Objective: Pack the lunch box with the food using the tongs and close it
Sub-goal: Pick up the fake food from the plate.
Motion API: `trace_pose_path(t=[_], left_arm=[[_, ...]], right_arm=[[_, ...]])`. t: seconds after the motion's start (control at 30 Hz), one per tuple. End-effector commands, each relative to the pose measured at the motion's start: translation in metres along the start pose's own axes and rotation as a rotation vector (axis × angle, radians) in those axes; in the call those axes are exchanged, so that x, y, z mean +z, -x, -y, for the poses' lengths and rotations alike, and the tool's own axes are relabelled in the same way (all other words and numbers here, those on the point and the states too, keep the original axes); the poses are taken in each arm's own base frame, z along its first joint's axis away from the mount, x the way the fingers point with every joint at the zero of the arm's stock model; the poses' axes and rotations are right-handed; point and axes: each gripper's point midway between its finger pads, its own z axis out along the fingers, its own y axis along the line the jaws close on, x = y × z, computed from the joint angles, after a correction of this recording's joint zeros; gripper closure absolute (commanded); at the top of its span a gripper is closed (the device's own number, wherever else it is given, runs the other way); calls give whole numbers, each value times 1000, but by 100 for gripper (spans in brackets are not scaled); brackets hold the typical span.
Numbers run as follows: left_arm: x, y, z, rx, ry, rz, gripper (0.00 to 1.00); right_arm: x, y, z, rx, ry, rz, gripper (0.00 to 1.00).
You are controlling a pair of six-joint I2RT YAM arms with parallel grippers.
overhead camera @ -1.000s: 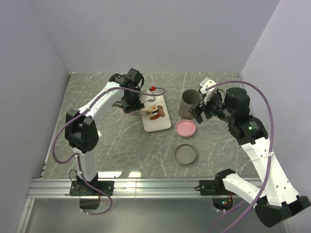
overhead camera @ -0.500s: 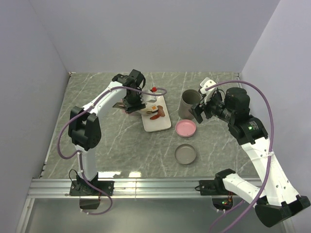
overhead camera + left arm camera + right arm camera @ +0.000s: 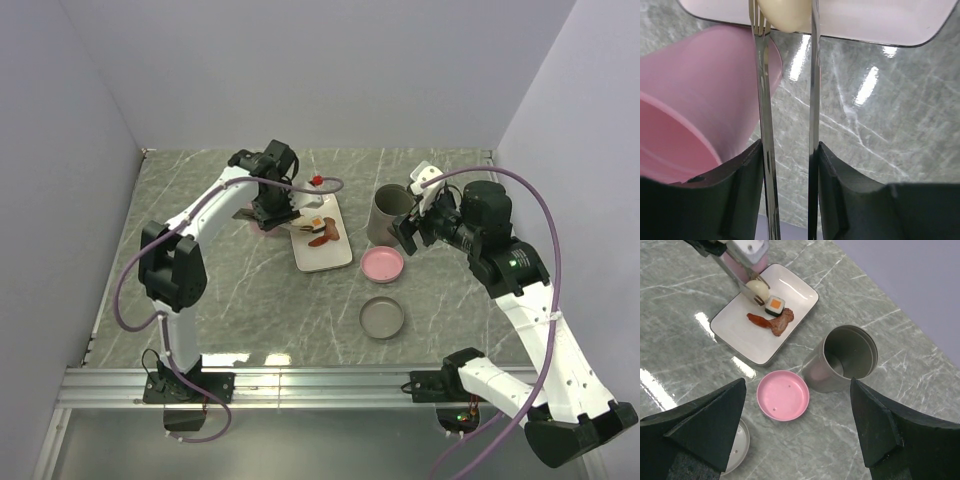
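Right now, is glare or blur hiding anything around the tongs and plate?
Left wrist: tongs sharp, cream ball cut off at the top edge, glare streaks on the table. Right wrist: plate clear, bright patches beside it. Top external: even light, food tiny.

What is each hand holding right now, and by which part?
Left hand grips the tongs across both arms, behind the tips. Right hand holds nothing.

Take the white plate (image 3: 322, 262) as your mark. At its far left corner the left gripper (image 3: 789, 157) with the tongs (image 3: 813, 75) blocks the way, and a pink cup (image 3: 695, 115) stands just beside that corner. On its right side you meet the grey container (image 3: 388, 222), and nearer to you the pink lid (image 3: 382, 264) and the grey lid (image 3: 382, 317). To the left and near side of the plate, the table (image 3: 230, 300) is free.
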Motion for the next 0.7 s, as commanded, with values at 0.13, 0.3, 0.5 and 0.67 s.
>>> trace_pose_path(t=[0.13, 0.3, 0.5, 0.67], left_arm=[[-85, 29, 4, -55, 89, 210, 64], [-116, 44, 10, -119, 95, 331, 65], [-141, 56, 16, -249, 98, 479, 64], [-150, 45, 5, -358, 96, 535, 63]], right_arm=[[-4, 15, 4, -1, -14, 58, 9], [-4, 19, 4, 14, -16, 65, 9], [-4, 19, 6, 36, -18, 47, 0], [-2, 14, 6, 51, -11, 12, 0]])
